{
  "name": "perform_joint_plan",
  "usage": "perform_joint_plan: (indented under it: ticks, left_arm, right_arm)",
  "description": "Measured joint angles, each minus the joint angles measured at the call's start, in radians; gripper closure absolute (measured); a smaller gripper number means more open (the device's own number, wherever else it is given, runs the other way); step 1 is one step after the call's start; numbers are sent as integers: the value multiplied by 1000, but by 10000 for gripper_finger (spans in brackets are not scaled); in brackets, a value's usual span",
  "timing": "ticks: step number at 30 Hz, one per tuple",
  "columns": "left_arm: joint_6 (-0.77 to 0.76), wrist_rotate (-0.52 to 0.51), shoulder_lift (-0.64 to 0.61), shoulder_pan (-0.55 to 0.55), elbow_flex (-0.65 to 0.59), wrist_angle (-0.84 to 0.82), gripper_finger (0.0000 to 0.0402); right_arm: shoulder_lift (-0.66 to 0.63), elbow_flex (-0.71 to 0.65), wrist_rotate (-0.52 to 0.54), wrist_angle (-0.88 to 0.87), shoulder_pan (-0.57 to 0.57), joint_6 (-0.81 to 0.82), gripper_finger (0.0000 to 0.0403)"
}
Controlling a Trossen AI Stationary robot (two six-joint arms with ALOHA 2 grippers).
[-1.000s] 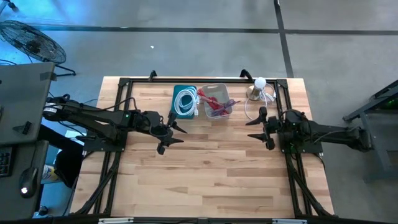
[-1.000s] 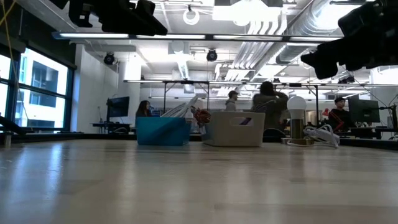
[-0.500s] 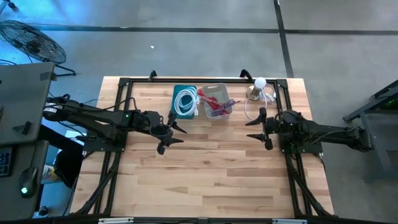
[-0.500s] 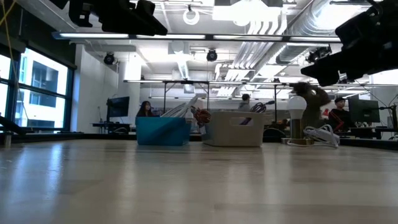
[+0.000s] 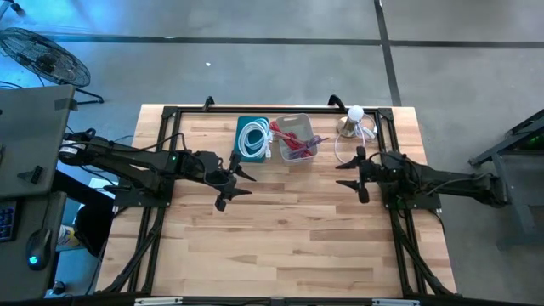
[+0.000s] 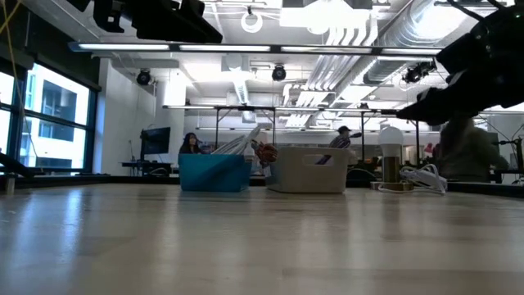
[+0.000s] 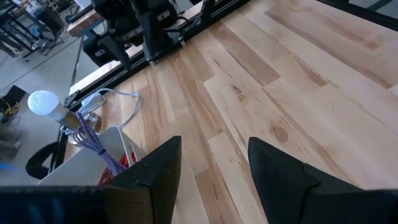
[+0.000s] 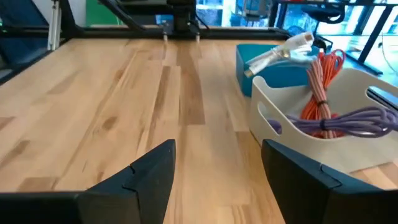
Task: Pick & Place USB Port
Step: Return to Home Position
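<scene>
You have the purple charger cable [image 8: 351, 118] lying coiled in the gray bin [image 5: 293, 117] with an orange cable [image 8: 316, 84]; the white HDMI cable [image 5: 252, 138] sits in the blue bin [image 5: 252, 120] just beside it, both bins at the far side of the table [image 5: 289, 246]; judge these cables light, limp and a little springy, best pinched across the bundled loops or at a stiff plug, not by one loose strand; the left gripper [image 5: 240, 182] hangs over bare wood near the blue bin, fingers part open, holding nothing; the right gripper [image 5: 347, 175] hovers near the bulb lamp [image 5: 352, 117], likewise part open and empty; both arms reach inward, raised clear of the tabletop.
</scene>
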Motion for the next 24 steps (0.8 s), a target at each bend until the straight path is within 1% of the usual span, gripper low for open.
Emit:
perform_joint_plan:
  ticks: [3,11,17,20,22,24]
  left_arm:
    - [0,0,0,0,0,-1,220]
    - [-4,-4,0,0,0,1,220]
    - [-4,-6,0,0,0,1,220]
    - [-4,-8,0,0,0,1,220]
    - [-4,-10,0,0,0,2,220]
    - [-3,-10,0,0,0,2,220]
  right_arm:
    - [3,-37,13,63,0,-2,171]
    - [43,-38,-4,91,1,-17,171]
    - [52,-38,21,88,1,-18,176]
    - [52,-38,35,87,0,-20,203]
    - [52,-38,24,86,1,-29,236]
    - [52,-38,14,84,1,-41,282]
